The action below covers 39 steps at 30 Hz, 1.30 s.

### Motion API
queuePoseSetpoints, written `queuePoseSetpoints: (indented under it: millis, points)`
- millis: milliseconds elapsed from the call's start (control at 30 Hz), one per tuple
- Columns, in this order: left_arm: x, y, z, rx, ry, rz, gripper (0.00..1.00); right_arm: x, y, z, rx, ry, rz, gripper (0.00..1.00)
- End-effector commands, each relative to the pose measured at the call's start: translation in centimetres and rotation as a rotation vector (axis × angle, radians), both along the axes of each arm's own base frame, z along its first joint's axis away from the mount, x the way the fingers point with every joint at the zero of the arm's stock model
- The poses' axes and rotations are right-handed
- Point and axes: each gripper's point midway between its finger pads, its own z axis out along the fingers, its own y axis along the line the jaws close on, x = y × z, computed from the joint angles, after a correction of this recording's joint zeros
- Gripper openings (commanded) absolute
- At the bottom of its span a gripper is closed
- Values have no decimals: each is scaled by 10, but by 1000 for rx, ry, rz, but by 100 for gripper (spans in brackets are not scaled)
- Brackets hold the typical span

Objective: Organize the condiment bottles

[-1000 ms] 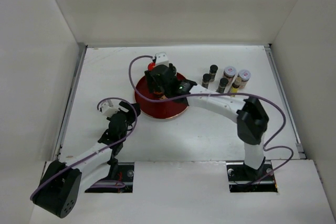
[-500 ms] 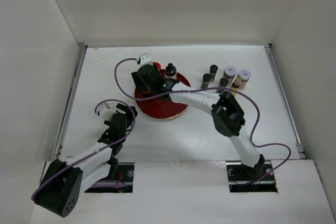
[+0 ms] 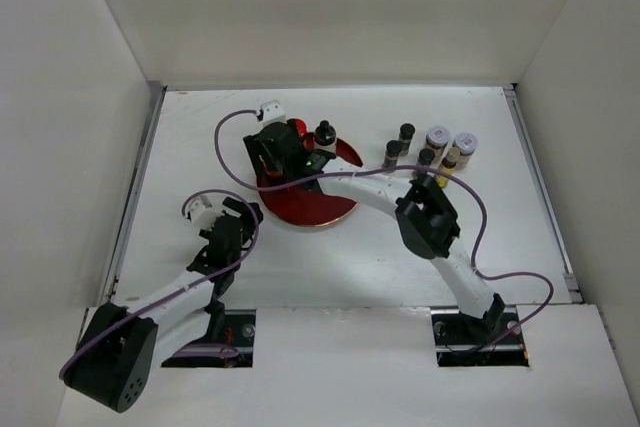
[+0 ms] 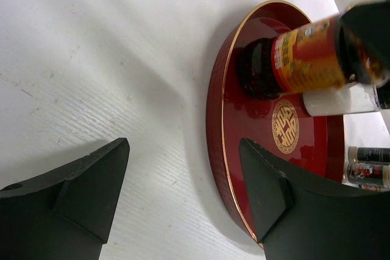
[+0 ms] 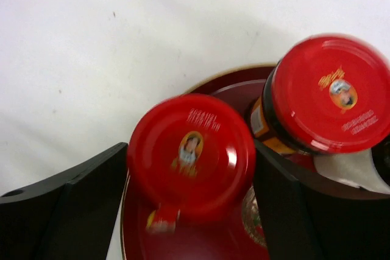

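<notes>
Placing a red-capped jar [image 5: 190,153] on the red tray [image 3: 310,209] appears to be the step in hand. Your right gripper [image 5: 192,168] is releasing it over the tray's far-left rim, just beside a second red-capped jar [image 5: 329,92]. Your left gripper [image 4: 183,181] stands wide and empty toward the table's near-left corner. The other bottles [image 3: 437,137] cluster toward the far-right corner. The next move calls for finishing the release and drawing clear, without knocking its neighbour.

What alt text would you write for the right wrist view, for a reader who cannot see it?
Seen from above, a red-capped jar sits between the right tool's black fingers, over the edge of a round red tray. A second red-capped jar stands beside it on the tray, with white table beyond.
</notes>
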Motion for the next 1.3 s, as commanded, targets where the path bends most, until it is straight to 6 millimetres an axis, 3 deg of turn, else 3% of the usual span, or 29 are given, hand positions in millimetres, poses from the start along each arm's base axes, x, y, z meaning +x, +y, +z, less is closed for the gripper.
queuePoseSetpoints:
  millis: [0, 167, 267, 400, 500, 633, 700, 800, 933, 1033, 1267]
  points:
    - [6, -5, 14, -14, -51, -10, 72, 10, 18, 83, 189, -141, -3, 88]
    - [6, -7, 16, -12, -62, -21, 72, -10, 14, 123, 244, -188, 20, 91]
    - [7, -8, 14, -6, -53, -27, 72, -21, -3, 145, 262, -214, 11, 92]
    - [7, -10, 18, -12, -64, -38, 72, -35, -42, 169, 279, -244, -49, 90]
    - [7, -20, 20, -3, -73, -86, 71, -40, -95, 171, 265, -259, -141, 78]
    - [8, -43, 42, 4, -160, -200, 66, -36, -200, 154, 243, -266, -371, 43]
    - [8, -54, 46, 21, -182, -238, 64, -36, -258, 141, 229, -259, -500, 38]
    - [6, -68, 50, 37, -197, -290, 63, -38, -337, 121, 179, -241, -678, 42]
    - [6, -74, 53, 47, -206, -301, 63, -41, -413, 101, 78, -211, -874, 66]
    - [6, -77, 50, 55, -198, -311, 63, -37, -444, 86, 39, -175, -949, 71]
    - [4, -82, 51, 78, -203, -325, 63, -20, -463, 52, -2, -81, -975, 73]
